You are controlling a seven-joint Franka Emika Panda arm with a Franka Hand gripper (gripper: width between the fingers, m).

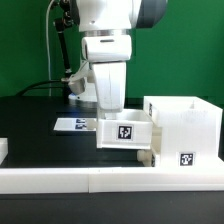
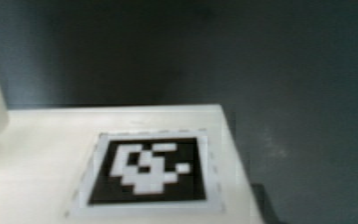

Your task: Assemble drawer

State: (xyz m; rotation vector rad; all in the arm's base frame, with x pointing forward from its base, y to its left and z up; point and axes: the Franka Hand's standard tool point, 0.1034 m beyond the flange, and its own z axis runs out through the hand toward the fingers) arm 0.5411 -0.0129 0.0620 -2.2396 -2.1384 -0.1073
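Observation:
The drawer's tall white shell (image 1: 185, 130) stands at the exterior view's right, with a tag low on its front. A small white tray (image 1: 123, 132) with a tag on its face hangs level against the shell's left side, above the table. My gripper (image 1: 110, 113) comes straight down onto the tray's top edge and looks shut on it; the tray hides the fingertips. A small white part (image 1: 150, 157) pokes out low beside the shell. The wrist view shows the tray's white surface (image 2: 51, 150) and its tag (image 2: 149, 170) close up, with a dark area above; a blurred white shape, probably a finger, shows at the left edge.
The long low white border rail (image 1: 90, 180) runs along the front of the black table. The marker board (image 1: 72, 125) lies flat behind the tray, at the exterior view's left. A green wall and cables stand behind the arm.

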